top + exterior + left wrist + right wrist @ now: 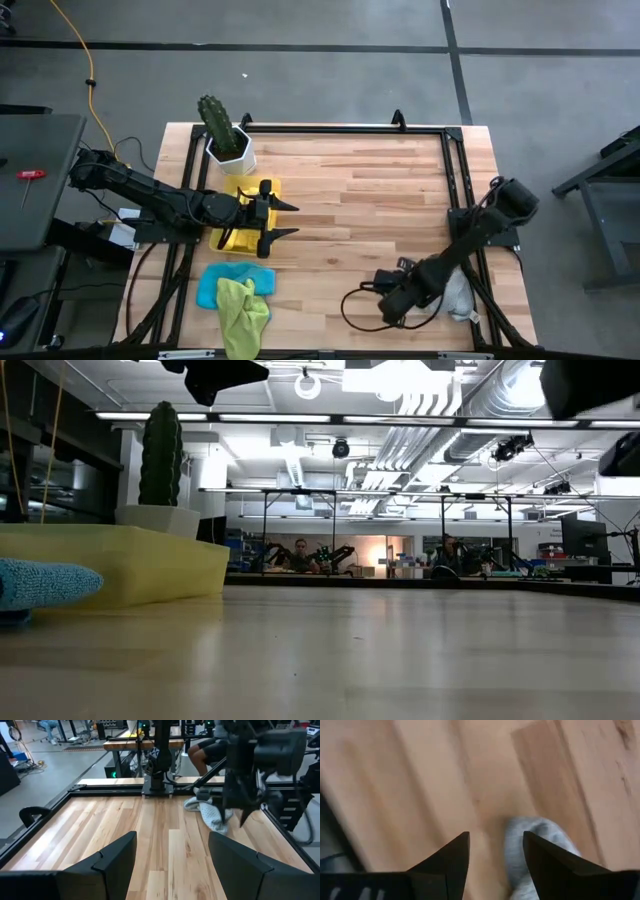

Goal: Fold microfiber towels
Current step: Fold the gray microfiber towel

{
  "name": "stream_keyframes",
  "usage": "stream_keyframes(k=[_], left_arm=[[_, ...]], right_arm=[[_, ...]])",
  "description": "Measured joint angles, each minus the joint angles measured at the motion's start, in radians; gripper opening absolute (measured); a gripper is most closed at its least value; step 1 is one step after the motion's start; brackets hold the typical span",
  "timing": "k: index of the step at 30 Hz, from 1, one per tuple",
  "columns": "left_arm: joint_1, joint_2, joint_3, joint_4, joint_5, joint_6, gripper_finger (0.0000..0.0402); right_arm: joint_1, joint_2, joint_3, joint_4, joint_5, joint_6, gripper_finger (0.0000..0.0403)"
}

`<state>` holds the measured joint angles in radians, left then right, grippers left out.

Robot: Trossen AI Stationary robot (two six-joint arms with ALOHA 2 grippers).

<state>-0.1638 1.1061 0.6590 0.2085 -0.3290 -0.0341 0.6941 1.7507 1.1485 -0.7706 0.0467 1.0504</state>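
A grey microfiber towel (459,296) lies bunched near the table's right edge, toward the front. My right gripper (495,837) points down over its left part, open, and I see no touch; the towel (540,845) shows just below one finger. The left wrist view shows that gripper (235,815) above the towel (209,814). A light blue towel (213,285) and a lime green towel (245,312) lie crumpled at the front left. My left gripper (290,220) is held level and open above the yellow tray (243,190), with nothing between its fingers (120,857).
A potted cactus (226,138) stands at the far left behind the tray. A black frame rail (340,128) runs round the table. A black cable loop (352,308) lies by my right arm. Bare wood (370,210) fills the middle. People sit in the room beyond.
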Motion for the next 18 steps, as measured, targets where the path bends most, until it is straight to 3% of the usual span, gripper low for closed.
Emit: stream_keyframes(k=[8,18], left_arm=[[0.0,0.0,0.0,-0.001,0.0,0.0,0.0239],[0.0,0.0,0.0,-0.002,0.0,0.0,0.0239]], right_arm=[[-0.054,0.082,0.0,-0.058,-0.081,-0.043,0.0176],[-0.072,0.084,-0.011,-0.036,-0.051,-0.014,0.0176]])
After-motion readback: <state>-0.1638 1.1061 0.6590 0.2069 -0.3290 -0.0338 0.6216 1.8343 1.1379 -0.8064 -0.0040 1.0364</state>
